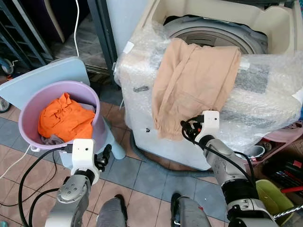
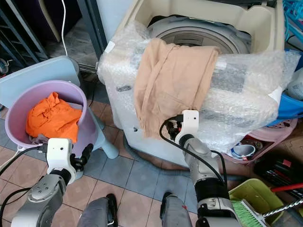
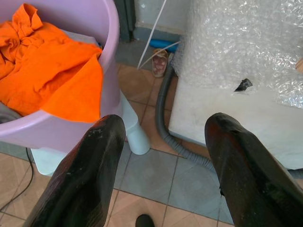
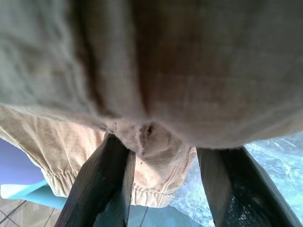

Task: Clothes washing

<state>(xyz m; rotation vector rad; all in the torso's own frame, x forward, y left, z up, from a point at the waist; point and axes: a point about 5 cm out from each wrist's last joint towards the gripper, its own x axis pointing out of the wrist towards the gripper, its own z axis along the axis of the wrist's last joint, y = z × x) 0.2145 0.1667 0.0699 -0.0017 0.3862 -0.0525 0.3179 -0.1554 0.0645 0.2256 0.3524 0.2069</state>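
A tan garment [image 1: 194,80] hangs over the front edge of the top-loading washing machine [image 1: 270,23], which is wrapped in bubble wrap [image 1: 270,90]. My right gripper [image 4: 165,146] is raised to the garment's lower hem. It is open, and tan cloth hangs down between its fingers [image 4: 106,179]. An orange garment [image 1: 64,118] lies in a purple basin [image 1: 28,101] at my left. My left gripper [image 3: 163,156] stands open and empty, low beside the basin's near wall.
The basin rests on a light blue stool [image 1: 52,75]. A grey drain hose [image 3: 163,123] runs along the tiled floor by the machine's base. Pink tubs [image 1: 284,135] and a green bin [image 1: 272,194] crowd the right. Black cables [image 1: 21,189] trail at left.
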